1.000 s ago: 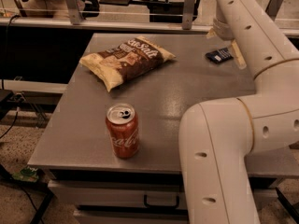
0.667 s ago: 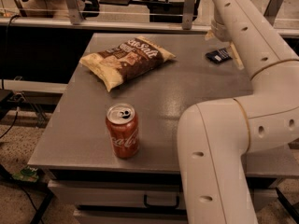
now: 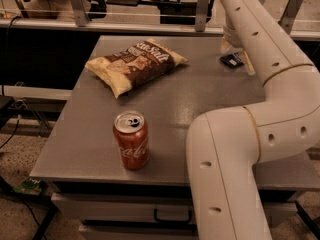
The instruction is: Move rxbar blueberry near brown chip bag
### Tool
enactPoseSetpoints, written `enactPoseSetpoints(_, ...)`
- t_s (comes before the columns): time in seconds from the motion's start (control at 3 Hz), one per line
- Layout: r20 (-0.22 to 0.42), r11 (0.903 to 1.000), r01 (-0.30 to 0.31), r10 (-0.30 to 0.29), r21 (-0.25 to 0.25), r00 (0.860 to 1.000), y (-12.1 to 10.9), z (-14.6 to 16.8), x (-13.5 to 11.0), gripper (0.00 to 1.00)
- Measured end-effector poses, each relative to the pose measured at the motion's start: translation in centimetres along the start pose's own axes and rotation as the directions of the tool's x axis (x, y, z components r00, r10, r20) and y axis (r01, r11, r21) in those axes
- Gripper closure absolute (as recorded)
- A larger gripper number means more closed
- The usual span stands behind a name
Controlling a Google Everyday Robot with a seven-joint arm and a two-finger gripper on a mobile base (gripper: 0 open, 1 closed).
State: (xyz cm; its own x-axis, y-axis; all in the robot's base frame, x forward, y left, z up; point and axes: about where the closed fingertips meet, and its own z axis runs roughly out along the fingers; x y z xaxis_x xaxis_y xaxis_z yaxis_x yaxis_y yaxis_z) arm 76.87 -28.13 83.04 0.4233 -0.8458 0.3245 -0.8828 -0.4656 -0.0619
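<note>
The rxbar blueberry (image 3: 231, 60) lies at the worktop's far right edge, well apart from the brown chip bag (image 3: 135, 64), so the move seems barely begun; the gripper (image 3: 243, 60) beside it is still mostly open and closing.

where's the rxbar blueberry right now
In the camera view, the rxbar blueberry lies at the far right of the table, beside the gripper, well right of the brown chip bag.

— What can we read here?
— On the brown chip bag (image 3: 135, 64), white script: "Sea Salt". The red can (image 3: 131, 140) bears Coca-Cola script.
— And the rxbar blueberry (image 3: 231, 60)?
— Its lettering we cannot read; the gripper (image 3: 246, 61) sits just beside it.
</note>
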Motion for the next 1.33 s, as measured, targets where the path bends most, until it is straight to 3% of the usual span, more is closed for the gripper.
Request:
enactPoseSetpoints(0.67, -0.002, 0.9998, 0.011, -0.011, -0.016, 1.0, 0.1, 0.1, 0.1, 0.7)
enactPoseSetpoints(1.0, -0.004, 0.9999, 0.012, -0.012, -0.007, 1.0, 0.1, -0.7, -0.1, 0.99)
enactPoseSetpoints(1.33, -0.004, 0.9998, 0.016, -0.016, 0.015, 1.0, -0.5, -1.4, -0.3, 1.0)
